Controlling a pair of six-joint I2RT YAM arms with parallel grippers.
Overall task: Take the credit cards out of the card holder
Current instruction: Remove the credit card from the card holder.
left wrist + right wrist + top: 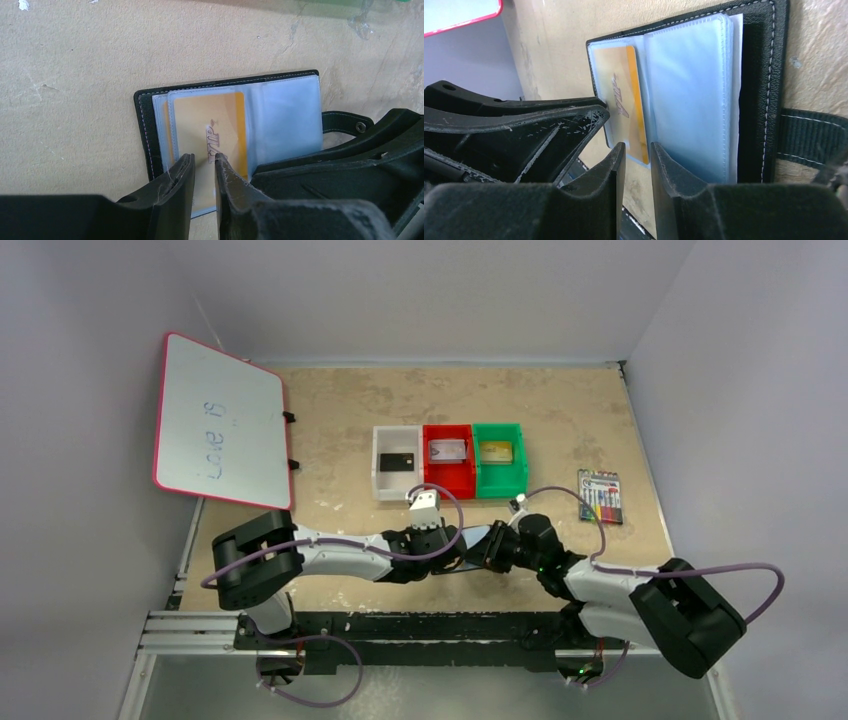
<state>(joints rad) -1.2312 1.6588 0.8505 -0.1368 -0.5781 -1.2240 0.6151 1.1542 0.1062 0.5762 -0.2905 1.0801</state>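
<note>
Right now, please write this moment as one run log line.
card holder: lying open | gold card: inside clear pocket | left gripper: slightly open, over gold card | right gripper: slightly open, at card holder edge

I see, on the table (340, 410): whiteboard (222, 435) left; white bin (397, 487), red bin (448, 485), green bin (500, 483) side by side; markers (600, 496) right.

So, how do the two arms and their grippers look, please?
The left arm and right arm have white links and bulky black joints. A purple cable loops along each. The fingers are black, tapered, with pale scratches.
</note>
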